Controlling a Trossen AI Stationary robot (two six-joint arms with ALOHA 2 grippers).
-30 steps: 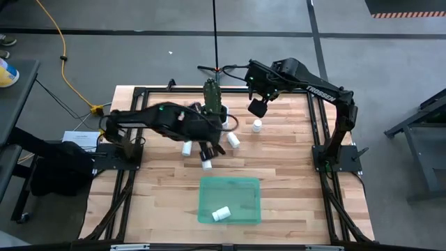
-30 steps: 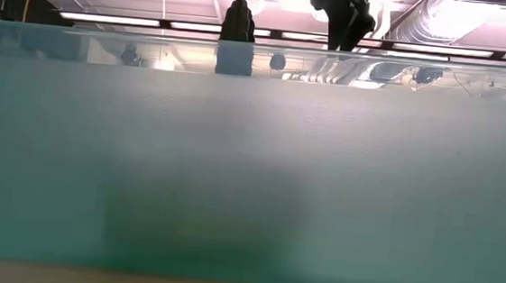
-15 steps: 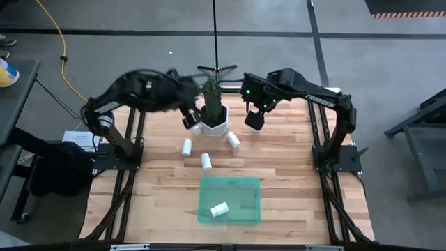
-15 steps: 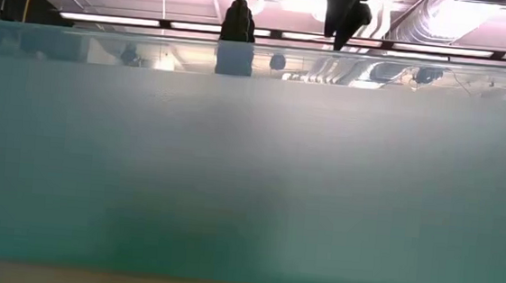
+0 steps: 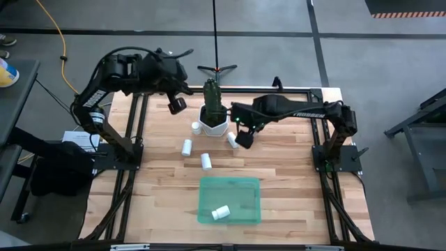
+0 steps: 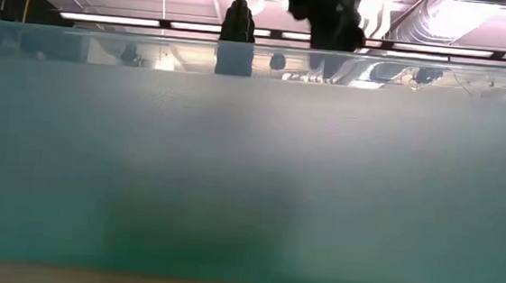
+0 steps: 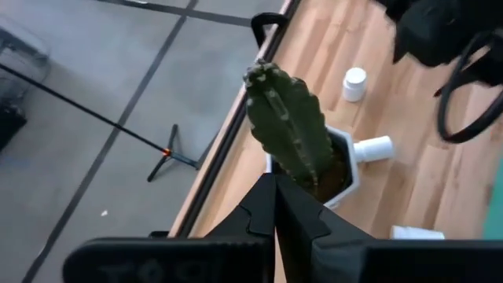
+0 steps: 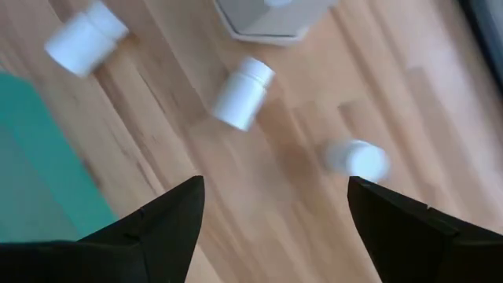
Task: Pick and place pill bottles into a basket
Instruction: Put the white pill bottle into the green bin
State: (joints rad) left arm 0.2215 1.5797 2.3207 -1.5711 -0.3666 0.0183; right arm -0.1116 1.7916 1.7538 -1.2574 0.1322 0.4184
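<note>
Reaching over the far middle of the table, the right tool hangs with fingers spread wide and nothing between them, just beside a lying pill bottle next to the white hexagonal plant pot. Judged step: pick up that bottle. To do it well, the tool should line its fingers across the bottle's short width, come straight down, and keep off the pot wall so the cactus is not knocked. The right wrist view shows three bottles ahead; the lying one sits nearest the pot's edge. The left tool is raised near the table's far left, fingers pressed together and empty, waiting. Other bottles: one upright touching or nearly touching the pot's left side, one upright to the pot's right, two more and between pot and basket. The green basket rests at the near middle with one bottle lying inside; five remain out. Surface is pale wood planking in a black frame. Around it: grey floor, a yellow cable, a tripod foot beyond the far edge. The low view is almost wholly blocked by the basket's green wall.
</note>
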